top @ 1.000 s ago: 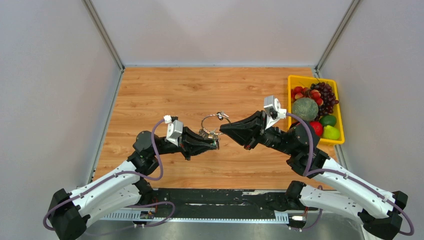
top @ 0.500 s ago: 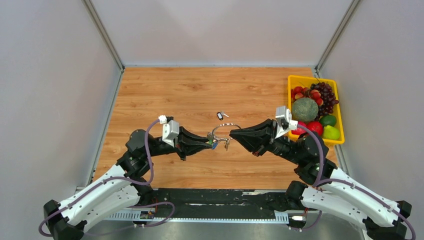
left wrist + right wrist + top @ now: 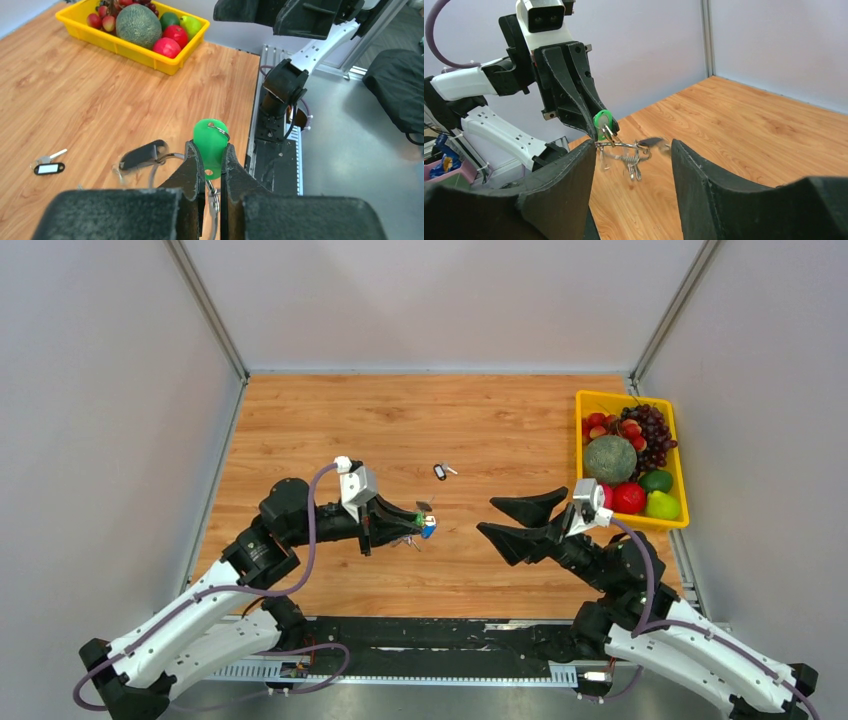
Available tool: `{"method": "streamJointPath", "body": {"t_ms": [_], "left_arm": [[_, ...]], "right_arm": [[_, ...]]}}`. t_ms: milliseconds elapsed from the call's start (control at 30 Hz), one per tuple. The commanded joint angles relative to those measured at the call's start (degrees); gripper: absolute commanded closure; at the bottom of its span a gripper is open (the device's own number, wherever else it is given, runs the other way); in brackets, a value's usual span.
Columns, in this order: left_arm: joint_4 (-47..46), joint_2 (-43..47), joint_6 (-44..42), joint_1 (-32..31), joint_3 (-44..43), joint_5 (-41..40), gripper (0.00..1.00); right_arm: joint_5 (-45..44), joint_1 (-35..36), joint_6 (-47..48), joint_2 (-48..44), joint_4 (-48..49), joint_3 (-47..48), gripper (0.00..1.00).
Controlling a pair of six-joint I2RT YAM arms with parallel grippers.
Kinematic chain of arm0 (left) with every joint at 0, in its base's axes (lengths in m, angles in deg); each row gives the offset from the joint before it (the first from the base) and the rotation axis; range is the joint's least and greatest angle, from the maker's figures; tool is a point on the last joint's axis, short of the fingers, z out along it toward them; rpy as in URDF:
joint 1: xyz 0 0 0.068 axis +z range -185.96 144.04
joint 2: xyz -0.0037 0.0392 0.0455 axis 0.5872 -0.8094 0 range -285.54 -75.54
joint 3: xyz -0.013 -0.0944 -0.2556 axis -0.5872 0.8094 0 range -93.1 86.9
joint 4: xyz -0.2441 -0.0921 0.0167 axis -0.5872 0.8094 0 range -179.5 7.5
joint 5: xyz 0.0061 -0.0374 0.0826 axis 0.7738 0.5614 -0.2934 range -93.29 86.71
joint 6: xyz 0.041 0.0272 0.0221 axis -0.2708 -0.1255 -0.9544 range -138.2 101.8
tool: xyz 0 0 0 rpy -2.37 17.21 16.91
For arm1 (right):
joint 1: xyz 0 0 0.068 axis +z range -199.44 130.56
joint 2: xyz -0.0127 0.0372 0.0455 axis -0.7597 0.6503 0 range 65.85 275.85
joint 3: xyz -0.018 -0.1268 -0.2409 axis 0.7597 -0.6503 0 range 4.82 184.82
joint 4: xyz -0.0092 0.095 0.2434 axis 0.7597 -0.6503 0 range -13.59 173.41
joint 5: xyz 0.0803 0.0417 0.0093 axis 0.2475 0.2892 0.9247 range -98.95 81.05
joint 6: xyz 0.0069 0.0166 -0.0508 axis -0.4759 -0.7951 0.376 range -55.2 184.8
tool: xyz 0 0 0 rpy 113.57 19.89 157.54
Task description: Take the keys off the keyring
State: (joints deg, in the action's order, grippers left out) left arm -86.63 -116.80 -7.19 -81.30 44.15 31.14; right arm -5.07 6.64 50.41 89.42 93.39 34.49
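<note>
The table lies under both pincers, and the fruit tray sits well off to the outer side of your right pincer, whose fingers stand apart with nothing between them. Your left pincer is pressed together on the green tag, so the keyring and the keys on it hang just below and ahead of its tips. That puts them right in front of the right pincer's gap, near but not touching. A loose key lies on the table beyond both pincers. The bunch looks blurred, so it is probably swinging; close the right pincer now and you may catch a tag instead of the wire. Everything hangs from that one tag, and a hard tug could slide it out of the left fingers and drop the lot.
</note>
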Motion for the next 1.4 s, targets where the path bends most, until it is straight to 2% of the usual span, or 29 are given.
{"method": "streamJointPath", "body": {"t_ms": [0,200,300,433,633,900,1067,1367], "left_arm": [[3.8,-0.4,-2.3,-0.8,-4.4,-0.3,1.00],[9.3,-5.0,0.2,-1.5,-9.9,3.2,1.00],[14.8,-6.3,-2.7,-3.3,-13.9,0.6,1.00],[23.7,-7.3,-7.2,-5.3,-18.3,-4.2,1.00],[31.2,-10.6,-9.9,-8.9,-24.8,-8.8,1.00],[30.2,-11.0,-10.7,-11.5,-25.5,-12.2,1.00],[29.0,-10.9,-10.8,-12.8,-25.5,-13.0,1.00],[26.2,-9.0,-10.9,-14.6,-24.8,-13.7,1.00]], "right_arm": [[-1.3,0.0,2.5,-2.2,0.6,-1.2,0.39],[9.0,0.0,7.8,1.8,0.2,-0.7,0.39],[11.6,0.0,8.1,4.4,0.7,-1.3,0.40],[15.3,0.0,7.8,6.8,6.0,-3.5,0.40],[19.9,0.0,8.6,10.0,12.6,-4.3,0.40],[22.1,0.2,7.8,14.7,12.9,-0.8,0.43],[22.5,0.3,7.1,13.7,11.3,0.2,0.47],[22.6,0.4,6.7,9.9,9.7,0.1,0.45]]}}
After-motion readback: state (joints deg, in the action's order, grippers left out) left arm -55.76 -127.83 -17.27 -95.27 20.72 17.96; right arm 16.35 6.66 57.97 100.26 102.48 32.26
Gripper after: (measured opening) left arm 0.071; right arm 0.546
